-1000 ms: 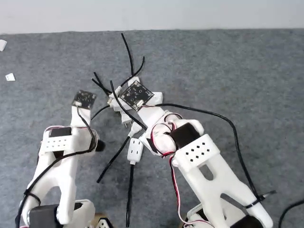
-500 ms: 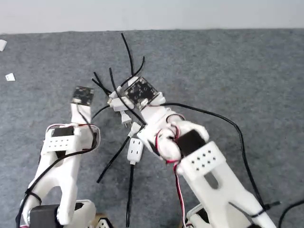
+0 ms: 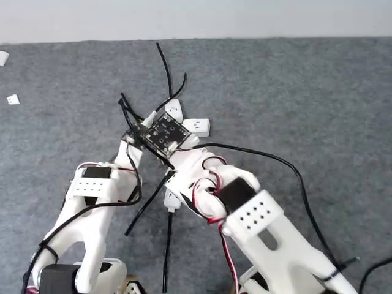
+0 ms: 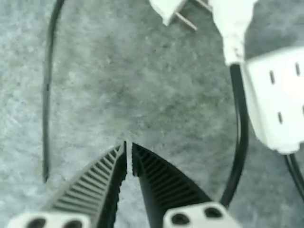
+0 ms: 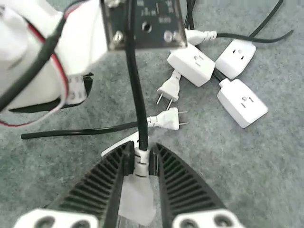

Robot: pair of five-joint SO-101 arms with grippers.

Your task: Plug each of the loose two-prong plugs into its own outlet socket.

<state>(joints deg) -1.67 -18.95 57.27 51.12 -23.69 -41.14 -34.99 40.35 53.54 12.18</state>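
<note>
My right gripper (image 5: 138,156) is shut on a white two-prong plug (image 5: 136,190), whose black cord (image 5: 134,95) runs away from the fingers. Two loose white plugs (image 5: 168,89) (image 5: 166,118) lie on the grey mat beyond it, beside three white outlet sockets (image 5: 192,64) (image 5: 235,52) (image 5: 242,102). My left gripper (image 4: 128,145) hangs shut and empty just above the mat. A plug's prongs (image 4: 183,19) and an outlet socket (image 4: 278,104) lie ahead of it. In the high view both wrists crowd the cluster, with two sockets (image 3: 173,110) (image 3: 196,127) showing behind them.
The left arm's camera board (image 5: 142,23) hangs close under the right gripper's cord. Black cords (image 3: 165,67) fan out behind the cluster. Another socket (image 3: 171,199) with its cord (image 3: 166,257) lies between the arms. Two white scraps (image 3: 12,99) sit far left.
The left arm has swung right into the plug cluster, beside the right wrist. The right wrist has shifted left and drawn back a little.
</note>
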